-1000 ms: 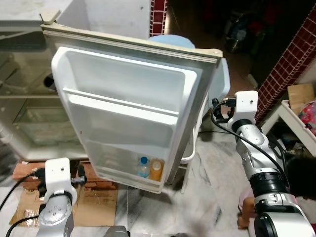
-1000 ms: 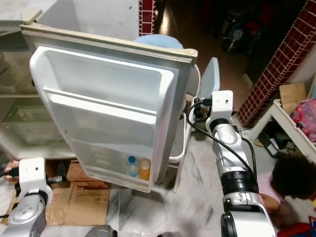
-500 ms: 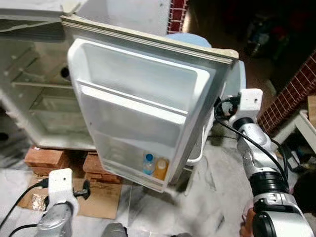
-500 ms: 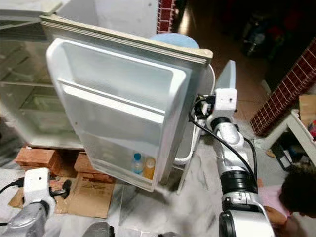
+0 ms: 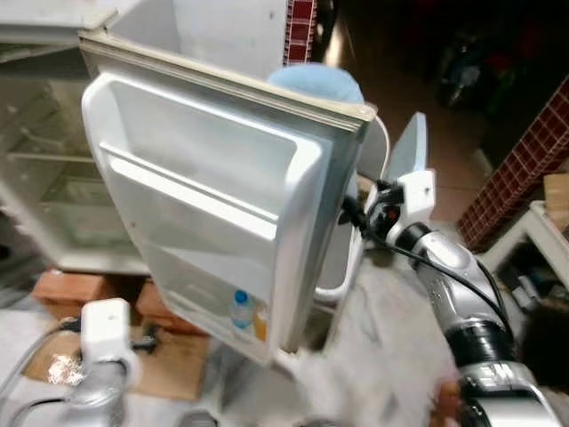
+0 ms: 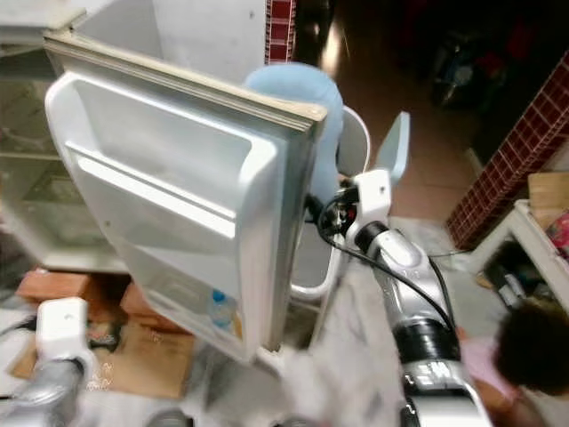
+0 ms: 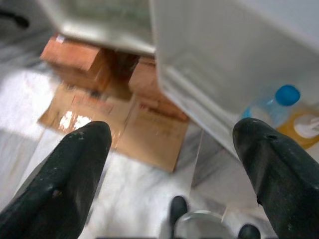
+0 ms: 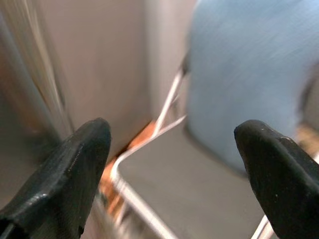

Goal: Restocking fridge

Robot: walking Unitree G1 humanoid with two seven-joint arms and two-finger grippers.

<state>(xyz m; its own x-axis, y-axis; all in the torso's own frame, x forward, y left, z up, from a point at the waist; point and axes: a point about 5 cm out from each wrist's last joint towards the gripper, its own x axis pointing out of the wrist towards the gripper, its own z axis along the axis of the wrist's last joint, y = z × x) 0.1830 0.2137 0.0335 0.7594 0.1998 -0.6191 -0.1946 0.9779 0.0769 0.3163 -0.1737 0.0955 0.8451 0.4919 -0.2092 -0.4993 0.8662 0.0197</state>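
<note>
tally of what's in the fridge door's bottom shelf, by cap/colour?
Clear bottle with blue cap: 1
Orange bottle with white cap: 1
Total: 2, side by side in the bottom shelf of the fridge door.

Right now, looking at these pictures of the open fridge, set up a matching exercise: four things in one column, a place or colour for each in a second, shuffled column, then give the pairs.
Things:
1. blue-capped bottle
2. chair
3. cardboard
4. right gripper

Places or colours:
A. flat on the floor below the fridge
B. light blue, behind the open door
C. lowest door shelf, beside an orange bottle
D. at the door's outer edge

Pairs: 1-C, 2-B, 3-A, 4-D
</note>
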